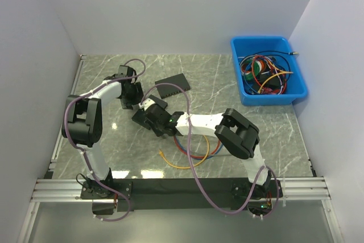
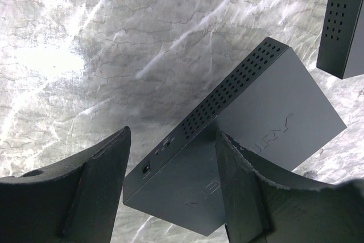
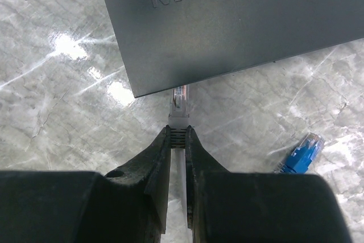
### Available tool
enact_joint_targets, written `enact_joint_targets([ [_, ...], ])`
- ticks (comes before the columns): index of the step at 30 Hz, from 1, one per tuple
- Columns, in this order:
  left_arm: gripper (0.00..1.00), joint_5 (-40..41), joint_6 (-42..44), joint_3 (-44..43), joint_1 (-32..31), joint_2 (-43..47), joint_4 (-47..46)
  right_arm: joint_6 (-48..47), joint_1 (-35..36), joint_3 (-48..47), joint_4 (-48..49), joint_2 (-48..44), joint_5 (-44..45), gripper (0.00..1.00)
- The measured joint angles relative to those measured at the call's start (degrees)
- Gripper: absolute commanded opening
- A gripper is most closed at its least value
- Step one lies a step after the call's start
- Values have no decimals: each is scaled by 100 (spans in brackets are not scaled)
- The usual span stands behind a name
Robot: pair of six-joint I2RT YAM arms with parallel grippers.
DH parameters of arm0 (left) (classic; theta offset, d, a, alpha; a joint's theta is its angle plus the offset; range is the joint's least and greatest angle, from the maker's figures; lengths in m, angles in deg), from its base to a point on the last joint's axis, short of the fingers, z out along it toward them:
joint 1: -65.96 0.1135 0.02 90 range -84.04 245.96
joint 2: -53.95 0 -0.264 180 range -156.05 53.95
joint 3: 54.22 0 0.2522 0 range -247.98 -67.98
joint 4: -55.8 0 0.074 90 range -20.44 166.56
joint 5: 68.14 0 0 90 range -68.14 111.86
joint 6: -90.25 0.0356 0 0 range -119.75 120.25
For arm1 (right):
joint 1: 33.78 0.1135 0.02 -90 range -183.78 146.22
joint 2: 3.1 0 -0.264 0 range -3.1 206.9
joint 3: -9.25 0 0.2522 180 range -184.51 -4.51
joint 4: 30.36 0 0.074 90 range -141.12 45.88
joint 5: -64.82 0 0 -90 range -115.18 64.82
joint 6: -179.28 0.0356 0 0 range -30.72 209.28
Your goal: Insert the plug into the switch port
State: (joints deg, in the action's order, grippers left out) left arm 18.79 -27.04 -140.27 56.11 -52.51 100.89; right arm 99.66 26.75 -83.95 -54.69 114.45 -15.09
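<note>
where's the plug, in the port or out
Not seated: the plug, pinched by the right gripper, shows mostly outside the switch; tip hidden, cannot tell.

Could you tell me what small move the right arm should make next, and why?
Probably ease the right gripper forward to seat the plug: it is pinched in the jaws, its tip at the near edge of the switch, and the open left gripper flanks the switch. The port itself is hidden.

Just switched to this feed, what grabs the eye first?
The right gripper, shut on a clear plug whose tip is at the edge of the dark switch, mid-table. Next, the blue bin of tangled cables in the far right corner, and the loose coloured cables beside the right arm.
</note>
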Motion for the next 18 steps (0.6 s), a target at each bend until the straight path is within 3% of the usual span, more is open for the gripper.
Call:
enact_joint_targets([
  [18,66,142,17,-59,-92,-26,17,-407,61,-11,229,2,264,0],
])
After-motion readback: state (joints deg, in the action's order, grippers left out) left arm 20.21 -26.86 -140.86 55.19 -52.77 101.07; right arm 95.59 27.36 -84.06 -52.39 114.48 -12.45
